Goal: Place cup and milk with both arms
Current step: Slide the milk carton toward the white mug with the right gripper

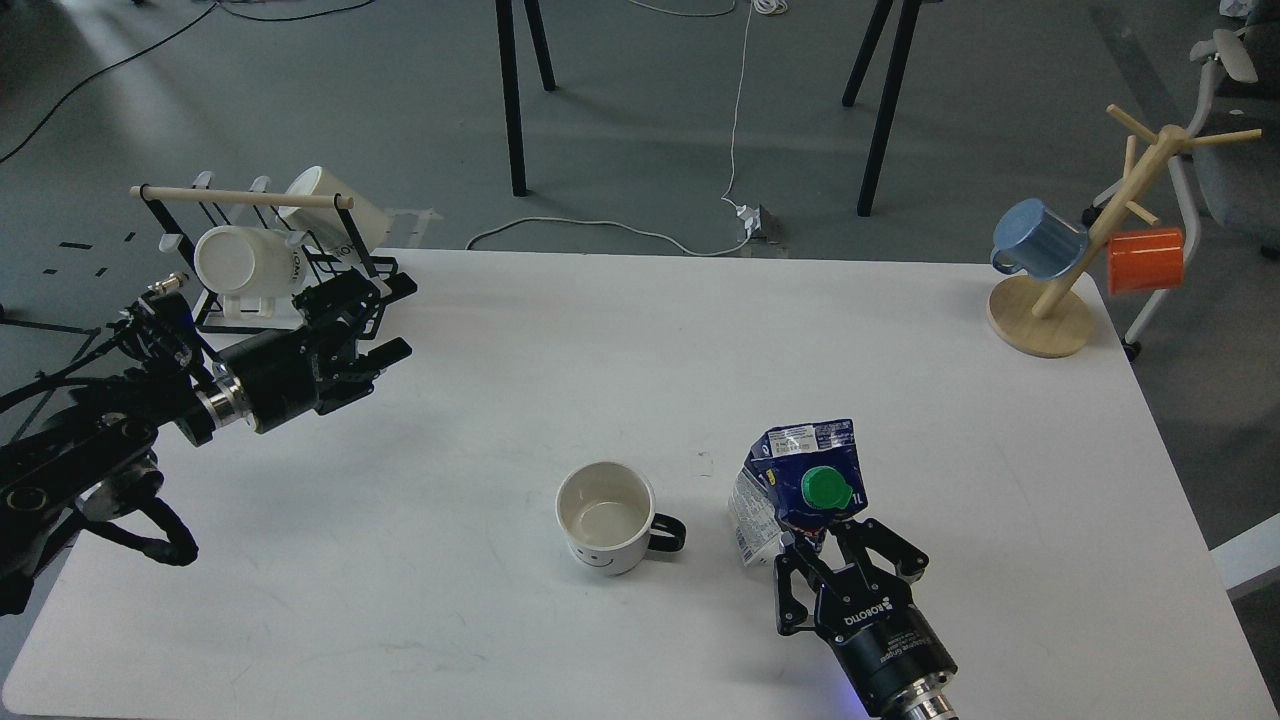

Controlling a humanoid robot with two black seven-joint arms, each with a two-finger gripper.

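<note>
The cup (605, 517), a white mug with a black handle and a smiley face, stands upright at the table's front middle, handle to the right. The milk (795, 490), a dented blue-and-white carton with a green cap, is just right of it. My right gripper (838, 548) is right at the carton's near side, fingers by its base; I cannot tell whether they touch it. My left gripper (398, 318) is open and empty above the table's left part, next to the mug rack and far from the cup.
A black wire rack (262, 262) with two white mugs stands at the back left corner. A wooden mug tree (1040, 310) with a blue cup (1038, 240) and an orange cup (1145, 260) stands at the back right. The white table (560, 350) ends close behind both.
</note>
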